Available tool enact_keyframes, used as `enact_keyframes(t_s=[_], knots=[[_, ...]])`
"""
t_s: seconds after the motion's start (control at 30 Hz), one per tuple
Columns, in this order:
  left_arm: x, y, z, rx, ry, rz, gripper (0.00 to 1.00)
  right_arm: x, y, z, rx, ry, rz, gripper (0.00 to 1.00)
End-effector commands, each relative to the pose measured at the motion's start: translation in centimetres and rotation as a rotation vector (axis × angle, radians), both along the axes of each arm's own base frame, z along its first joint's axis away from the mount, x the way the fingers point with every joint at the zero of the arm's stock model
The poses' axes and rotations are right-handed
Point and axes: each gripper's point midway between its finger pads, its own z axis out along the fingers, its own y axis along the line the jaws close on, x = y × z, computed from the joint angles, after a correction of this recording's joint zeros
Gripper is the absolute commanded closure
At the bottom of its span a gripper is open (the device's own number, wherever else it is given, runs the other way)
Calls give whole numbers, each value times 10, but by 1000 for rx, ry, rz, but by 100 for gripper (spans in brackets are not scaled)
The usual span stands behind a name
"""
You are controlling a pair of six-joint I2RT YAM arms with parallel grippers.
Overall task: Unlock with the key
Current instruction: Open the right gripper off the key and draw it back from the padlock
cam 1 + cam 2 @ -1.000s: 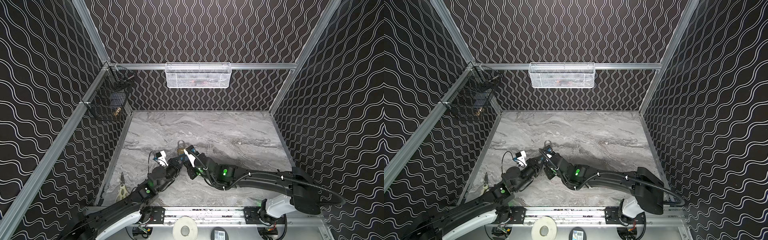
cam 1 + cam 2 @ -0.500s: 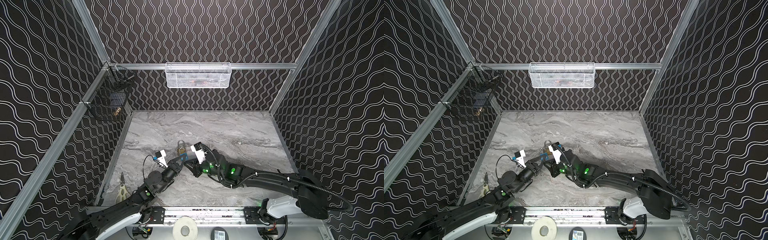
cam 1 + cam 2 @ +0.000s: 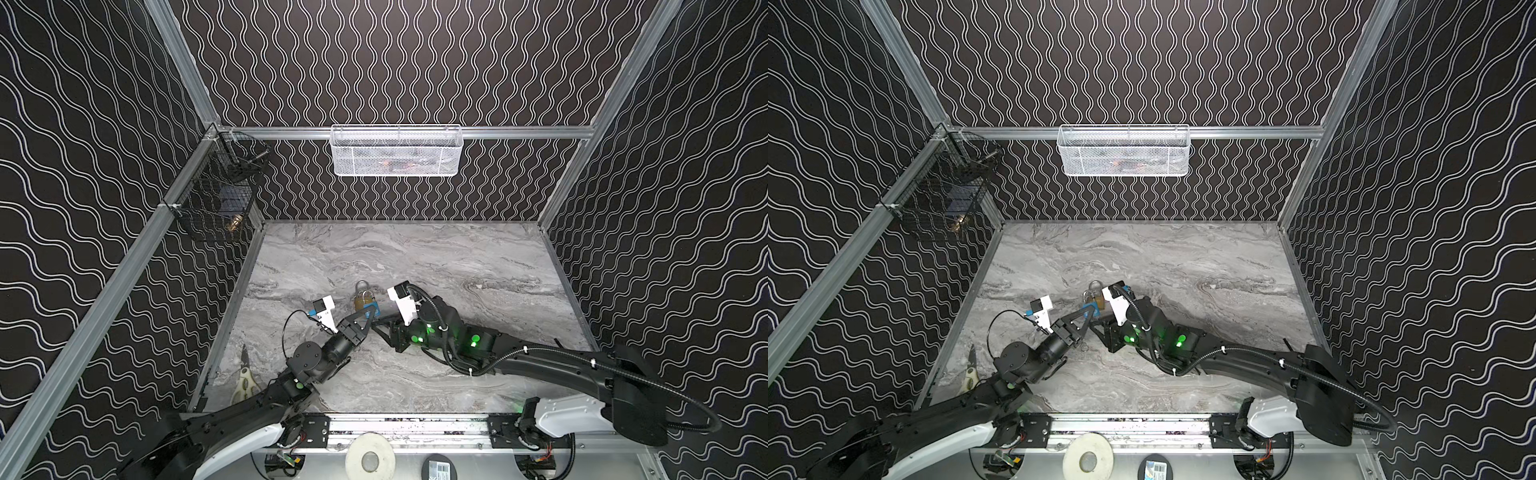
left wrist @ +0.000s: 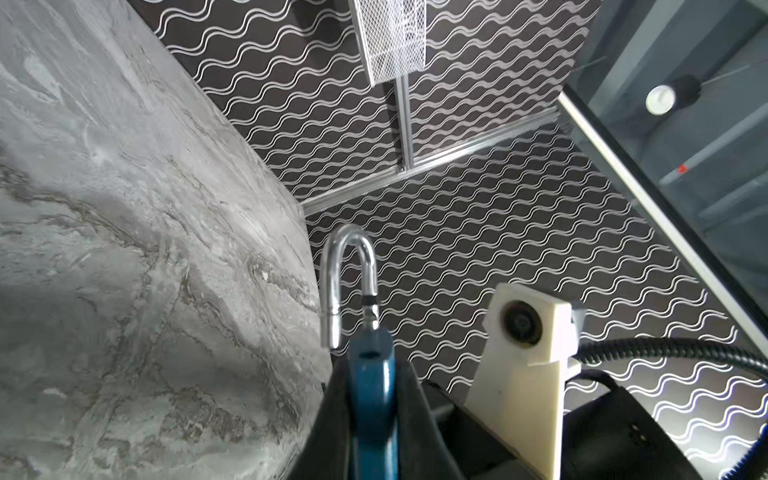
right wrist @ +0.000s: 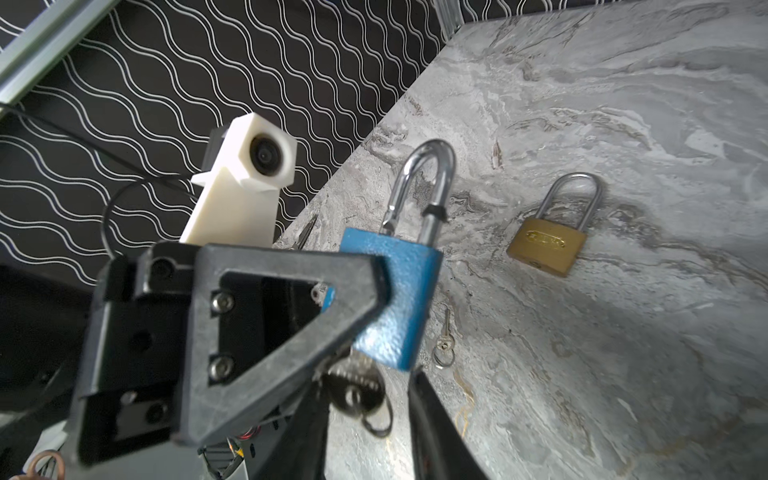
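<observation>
Two padlocks on show: the blue padlock (image 5: 399,291) is clamped in the left gripper (image 3: 367,313), held off the marble table (image 3: 457,257) a little left of its middle.
Its key (image 5: 353,388), blurred, hangs with a ring from the underside of the blue body. The right gripper (image 5: 368,399) sits around the key's head, fingers apart. In the left wrist view one leg of the shackle (image 4: 347,266) ends beside the body, not in it. A brass padlock (image 5: 545,246) lies flat just beyond, with a small loose key (image 5: 444,343) near it. Snips (image 3: 244,376) lie by the left wall.
</observation>
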Motion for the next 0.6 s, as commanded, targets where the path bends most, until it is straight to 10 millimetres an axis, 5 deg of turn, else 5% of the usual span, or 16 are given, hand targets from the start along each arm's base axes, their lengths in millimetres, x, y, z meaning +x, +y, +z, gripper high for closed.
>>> enact_keyframes(t_s=[0.0,0.2,0.37,0.57], knots=[[0,2,-19,237,28,10,100,15,-38,-14,-115,-46,-153,52],[-18,-3,-21,661,-96,-119,100,29,-58,33,30,-115,-100,43],[-37,-18,-9,771,-256,-268,100,48,-66,63,189,-98,-9,40],[-44,-24,0,850,-364,-330,100,38,-39,84,263,-52,190,41]])
